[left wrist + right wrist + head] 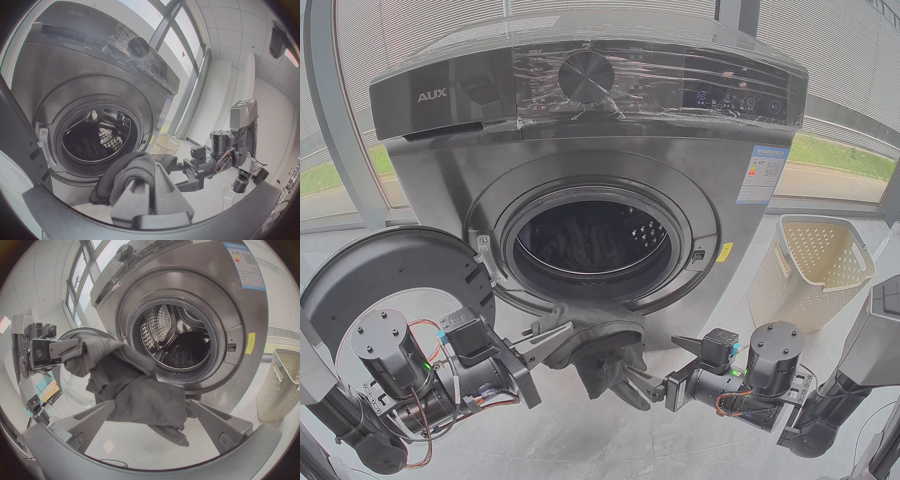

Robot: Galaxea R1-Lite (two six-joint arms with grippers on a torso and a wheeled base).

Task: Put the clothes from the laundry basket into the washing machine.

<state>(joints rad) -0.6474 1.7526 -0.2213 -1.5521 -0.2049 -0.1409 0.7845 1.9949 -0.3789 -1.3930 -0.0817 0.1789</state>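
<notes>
A dark grey garment (pixel 600 344) hangs just below the open mouth of the washing machine (pixel 594 244), in front of its lower panel. My left gripper (pixel 553 340) is shut on the garment's upper left edge; in the left wrist view the cloth (pixel 131 175) bunches over the closed fingers (pixel 162 190). My right gripper (pixel 650 356) is open at the garment's lower right, and its two fingers (pixel 107 410) stand wide apart on either side of the hanging cloth (pixel 143 396). Dark clothes (pixel 184 354) lie inside the drum. The cream laundry basket (pixel 819 269) stands on the floor to the right of the machine.
The round door (pixel 394 275) is swung open to the left, close behind my left arm. Grey tiled floor (pixel 600 437) lies open in front of the machine. Windows run behind the machine.
</notes>
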